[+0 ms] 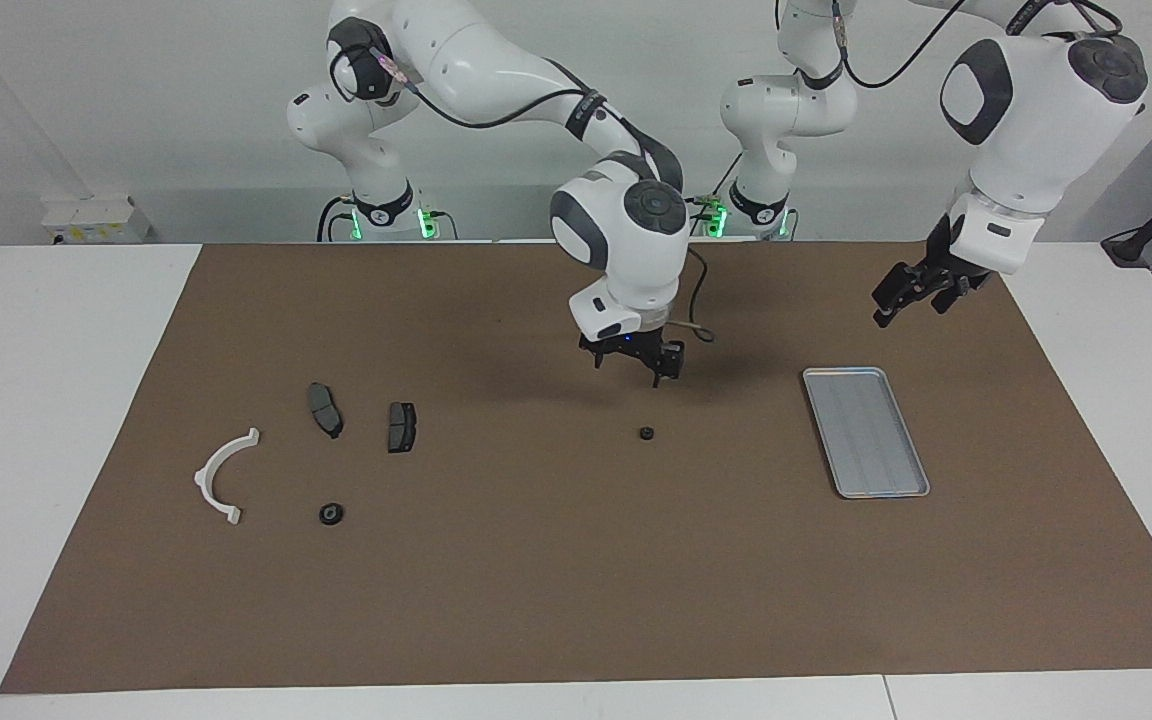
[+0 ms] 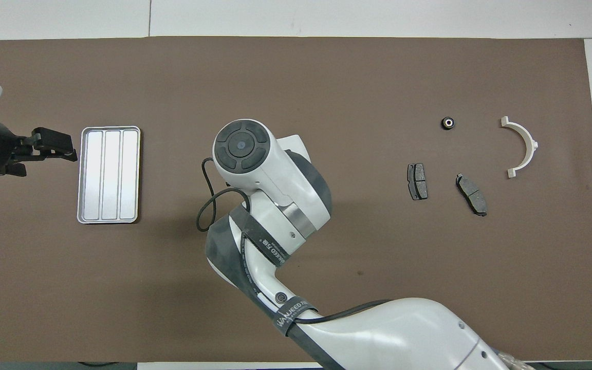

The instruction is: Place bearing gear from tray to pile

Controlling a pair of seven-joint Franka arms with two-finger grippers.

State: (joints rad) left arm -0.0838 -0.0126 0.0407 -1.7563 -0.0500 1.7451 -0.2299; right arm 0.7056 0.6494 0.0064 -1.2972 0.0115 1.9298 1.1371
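Right gripper (image 1: 633, 368), jaws wide and empty, hangs over the small black ring-shaped bearing gear (image 1: 645, 433) lying near the ridged silver metal tray (image 1: 866, 430) (left gripper (image 1: 901, 297) waits, jaws open): descend vertically, centred.

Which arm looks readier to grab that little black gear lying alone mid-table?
The right arm, probably. Its gripper hangs open just above the gear, while the left gripper waits up near the empty tray, well away from it.
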